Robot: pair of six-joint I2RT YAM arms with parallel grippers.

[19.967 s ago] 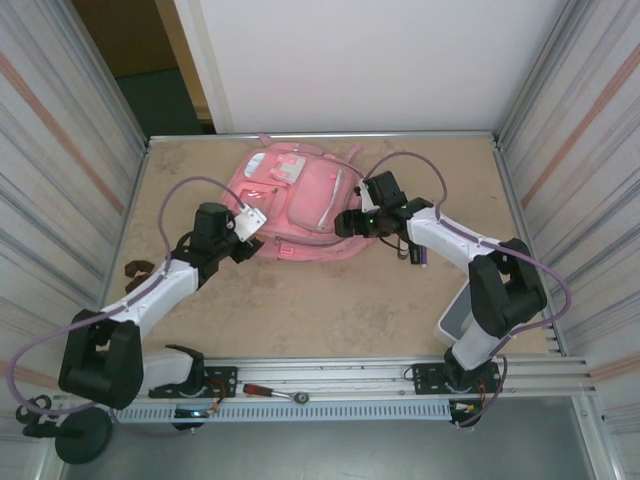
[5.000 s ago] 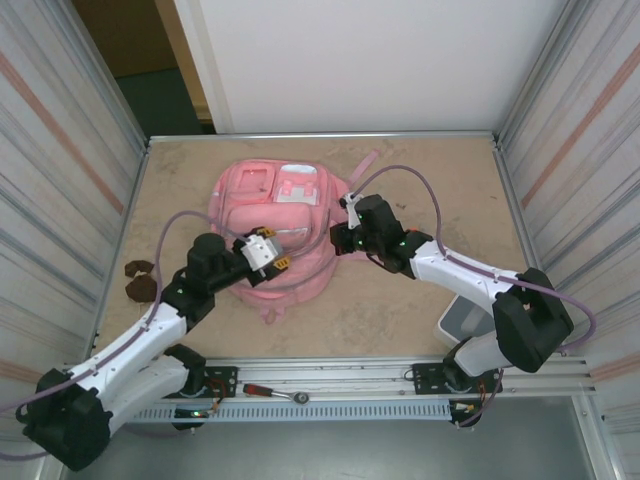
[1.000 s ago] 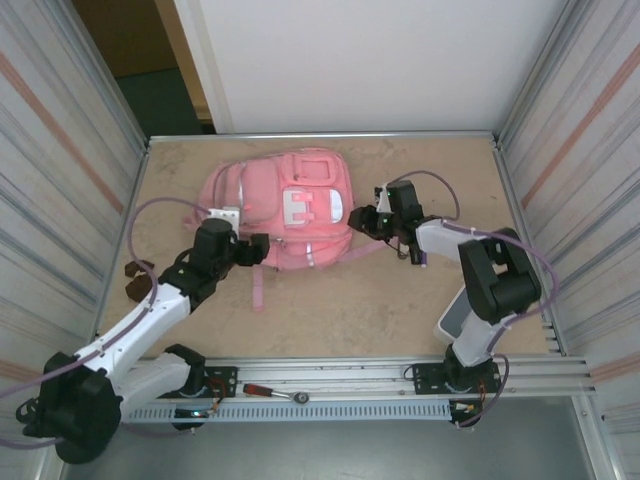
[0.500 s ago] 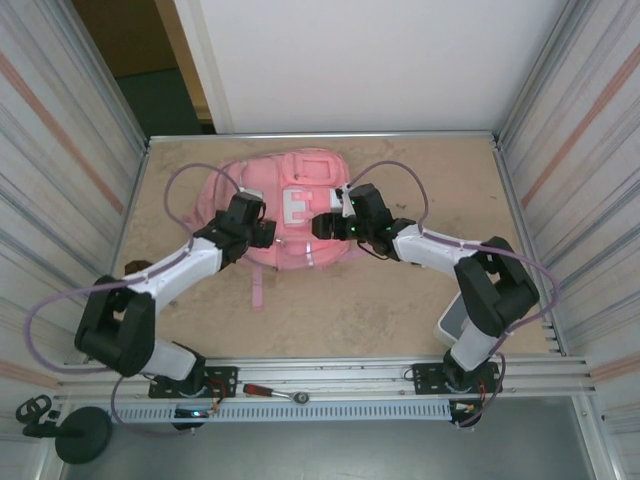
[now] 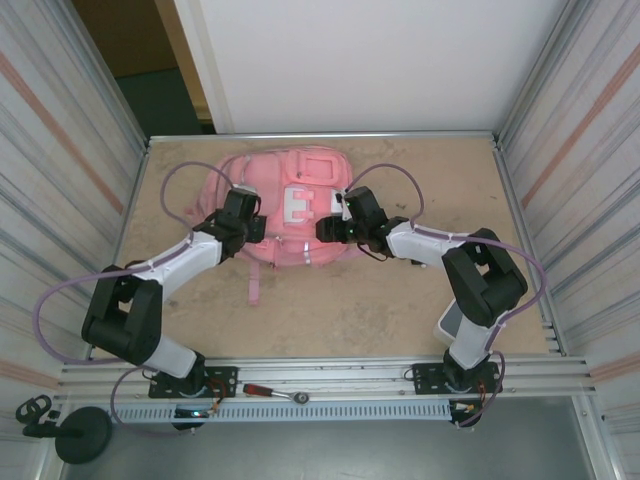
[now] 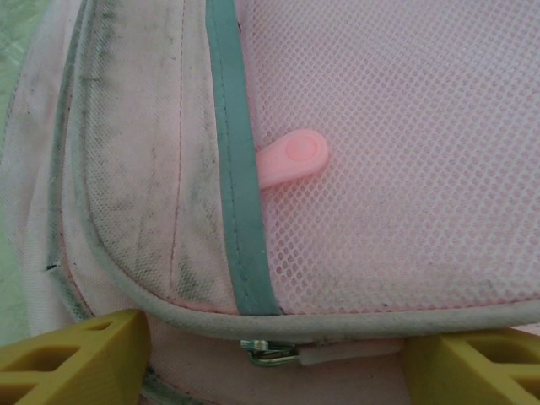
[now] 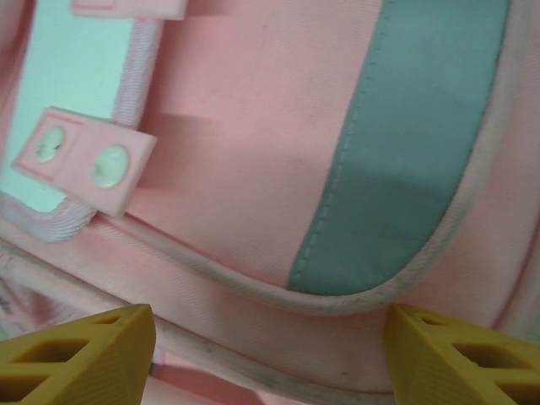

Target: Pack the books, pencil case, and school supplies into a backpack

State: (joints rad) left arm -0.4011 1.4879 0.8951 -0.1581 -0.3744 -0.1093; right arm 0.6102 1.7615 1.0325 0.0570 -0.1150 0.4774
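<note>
**Now both arms close on backpack**

In the last second the left gripper (image 6: 274, 359) and right gripper (image 7: 270, 354) moved onto the backpack (image 5: 300, 170) near the table's (image 5: 400, 290) far edge. Both are spread wide, holding nothing. Opening it looks next.

Robotics lab test cell, not a lived-in room. Bare beige chipboard tabletop (image 5: 330, 310), boxed in by ribbed sheet-metal walls (image 5: 50, 200) at 9 and 3 o'clock and a plain white back panel (image 5: 370, 60) at 12. A silver aluminium extrusion rail (image 5: 340, 372) at 6 o'clock carries the bolted bases of two white-and-black robot arms (image 5: 180, 260), with purple cables (image 5: 385, 168) looping off them. A red-handled ratchet wrench lies on the rail. Dark doorway opening (image 5: 130, 50) at 11 o'clock.
</note>
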